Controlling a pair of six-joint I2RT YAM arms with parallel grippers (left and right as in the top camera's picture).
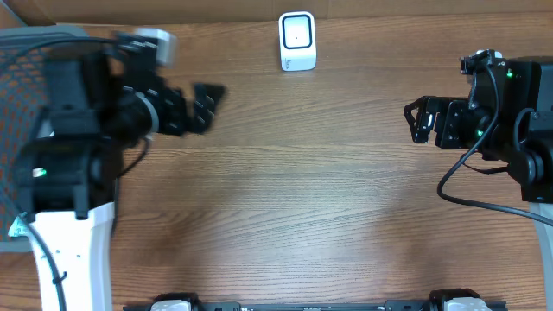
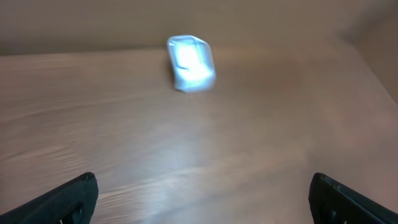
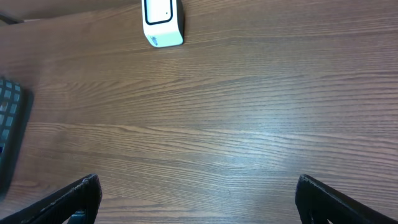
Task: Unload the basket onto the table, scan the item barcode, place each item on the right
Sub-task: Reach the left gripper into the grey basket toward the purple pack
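By the far edge sits the scanner [image 1: 297,41]; left end effector [image 1: 197,111] and right end effector [image 1: 416,121] wide.

— Where is the reader?
— The white scanner [image 1: 297,41] stands mid-way along the far edge of the table [image 1: 285,216].
— And the arms?
— The left gripper [image 1: 200,108] and right gripper [image 1: 413,121] flank it, well apart, jaws spread and empty.

The white scanner [image 2: 189,63] is blurred in the left wrist view.
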